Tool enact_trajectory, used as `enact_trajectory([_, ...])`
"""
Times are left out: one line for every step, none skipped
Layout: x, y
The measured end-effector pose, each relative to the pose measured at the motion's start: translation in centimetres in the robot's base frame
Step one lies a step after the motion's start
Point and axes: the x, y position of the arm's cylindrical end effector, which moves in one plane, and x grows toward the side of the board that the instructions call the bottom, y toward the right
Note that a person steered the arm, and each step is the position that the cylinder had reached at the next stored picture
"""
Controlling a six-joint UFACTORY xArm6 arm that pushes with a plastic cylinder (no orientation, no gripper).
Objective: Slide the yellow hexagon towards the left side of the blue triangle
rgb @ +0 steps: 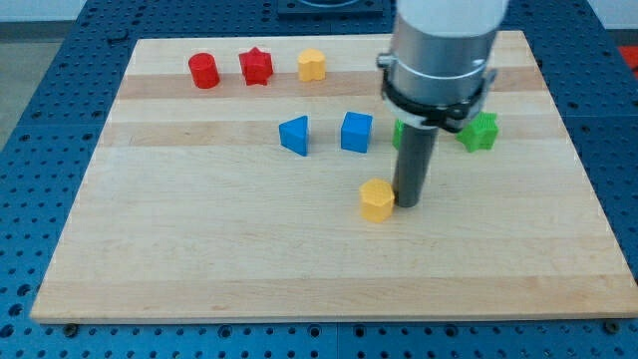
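The yellow hexagon (376, 199) lies on the wooden board, below and to the right of the blue triangle (294, 135). My tip (407, 203) stands right against the hexagon's right side. The arm's grey body rises above it and covers most of the green cylinder (398, 134).
A blue cube (356, 132) sits right of the blue triangle, and a green star (481, 131) shows at the right. Along the view's top stand a red cylinder (203, 71), a red star (256, 66) and a second yellow block (312, 65).
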Motion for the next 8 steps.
enact_trajectory([0.0,-3.3])
enact_trajectory([1.4,-6.1])
enact_trajectory([3.7,-6.5])
enact_trajectory([4.1,-7.7])
enact_trajectory([4.1,-8.8])
enact_trajectory([3.8,-10.1])
enact_trajectory([2.5,-10.2])
enact_trajectory([1.5,-12.7])
